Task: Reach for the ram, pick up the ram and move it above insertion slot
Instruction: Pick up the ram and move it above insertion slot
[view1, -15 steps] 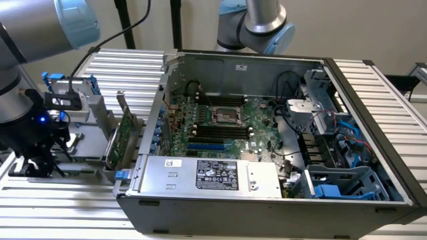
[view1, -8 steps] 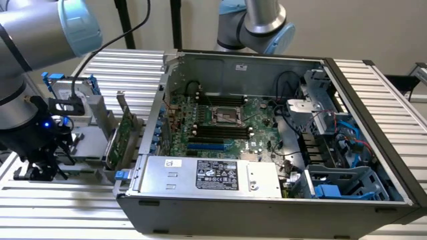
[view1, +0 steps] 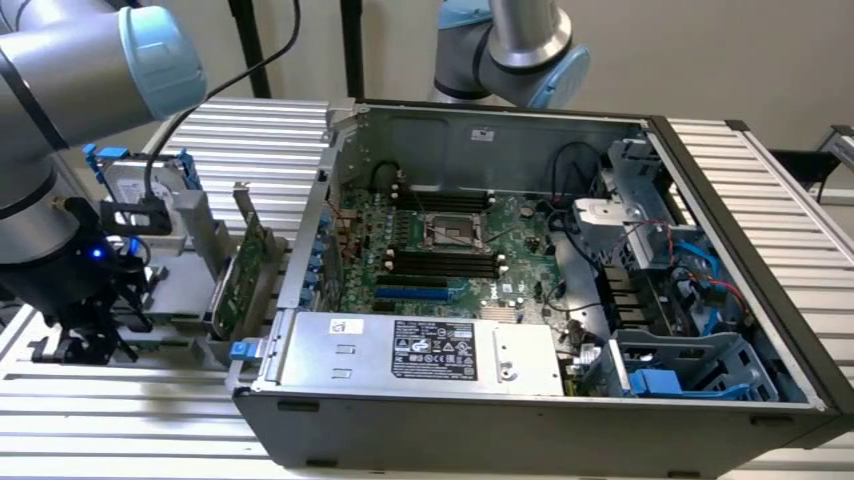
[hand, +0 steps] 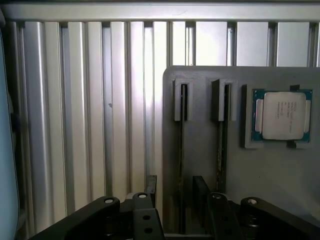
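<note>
Exterior view is showing the open computer case (view1: 534, 435) sitting on the ribbed table (view1: 774, 200), with the arm (view1: 54, 120) hanging low at the exterior view's left.

Wrist view:
- The gripper (hand: 177, 202) is hovering over the gray tray (hand: 280, 175), jaws standing wide and gripping nothing.
- The jaws are straddling the slot where the ram (hand: 183, 150) is standing on edge.
- A second stick (hand: 222, 150) is sitting in the neighbouring slot, with a processor chip (hand: 282, 115) beyond it.

Risk: if the descent is running off-centre, a finger could be landing on the slot wall or snagging the second stick.

Ribbed silver table (hand: 90, 100), plain grey holder (hand: 280, 175), green-edged silver processor (hand: 282, 116), black hand (hand: 175, 183).
</note>
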